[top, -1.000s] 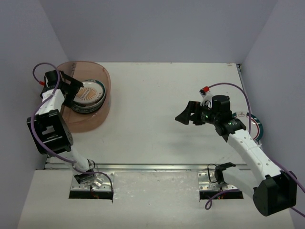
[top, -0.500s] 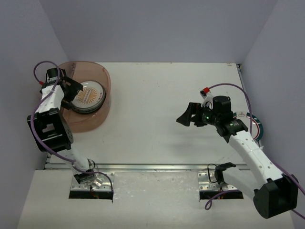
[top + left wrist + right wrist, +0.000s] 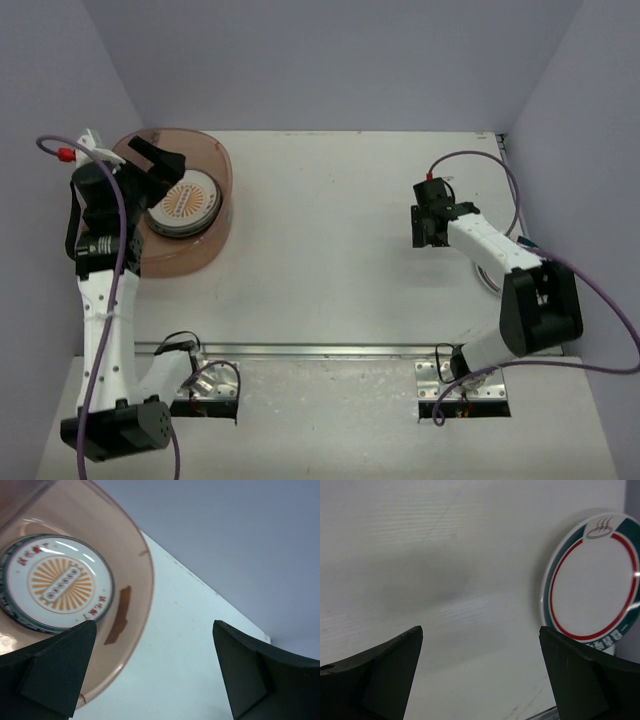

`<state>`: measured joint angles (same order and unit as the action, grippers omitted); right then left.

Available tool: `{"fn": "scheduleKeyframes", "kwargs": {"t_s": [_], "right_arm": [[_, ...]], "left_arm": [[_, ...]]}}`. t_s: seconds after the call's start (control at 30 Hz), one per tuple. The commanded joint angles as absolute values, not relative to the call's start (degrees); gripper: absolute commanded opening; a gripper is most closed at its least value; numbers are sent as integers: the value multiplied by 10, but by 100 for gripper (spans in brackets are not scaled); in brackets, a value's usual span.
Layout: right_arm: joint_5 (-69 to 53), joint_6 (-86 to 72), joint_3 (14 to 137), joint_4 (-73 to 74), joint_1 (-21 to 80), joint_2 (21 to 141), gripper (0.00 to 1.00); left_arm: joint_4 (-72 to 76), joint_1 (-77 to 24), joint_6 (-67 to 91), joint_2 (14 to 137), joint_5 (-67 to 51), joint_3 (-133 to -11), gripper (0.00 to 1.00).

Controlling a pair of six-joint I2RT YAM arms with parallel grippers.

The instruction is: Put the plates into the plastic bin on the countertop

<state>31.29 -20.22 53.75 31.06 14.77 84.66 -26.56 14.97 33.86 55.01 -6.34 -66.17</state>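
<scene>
- My left gripper [image 3: 148,178] [image 3: 155,680] hangs over the left side of the bin [image 3: 205,252] [image 3: 136,575]. Its jaws are spread wide and it holds nothing.
- The bin sits at the far left corner of the countertop [image 3: 320,230]. In it lies a sunburst plate [image 3: 187,200] [image 3: 57,582], face up, on top of at least one other plate whose dark teal rim shows under it.
- In my left wrist view the sunburst plate is ahead of the left finger [image 3: 50,675] and apart from it.
- My right gripper [image 3: 428,218] [image 3: 480,670] is over bare countertop right of centre, jaws fully apart and empty.
- A green-and-red plate [image 3: 595,580] lies at the right edge of the countertop, ahead of the right finger [image 3: 585,675] and outside the jaws. The top view mostly hides it behind the arm.
</scene>
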Motion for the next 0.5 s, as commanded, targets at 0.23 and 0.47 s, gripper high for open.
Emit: {"fn": "scheduleKeyframes", "kwargs": {"t_s": [0.23, 0.47], "right_arm": [[610, -243, 695, 434, 90, 1175, 99], [575, -276, 706, 447, 48, 1225, 99]], "left_arm": [[-313, 120, 229, 425, -104, -498, 100], [-302, 108, 223, 445, -130, -468, 100]]}}
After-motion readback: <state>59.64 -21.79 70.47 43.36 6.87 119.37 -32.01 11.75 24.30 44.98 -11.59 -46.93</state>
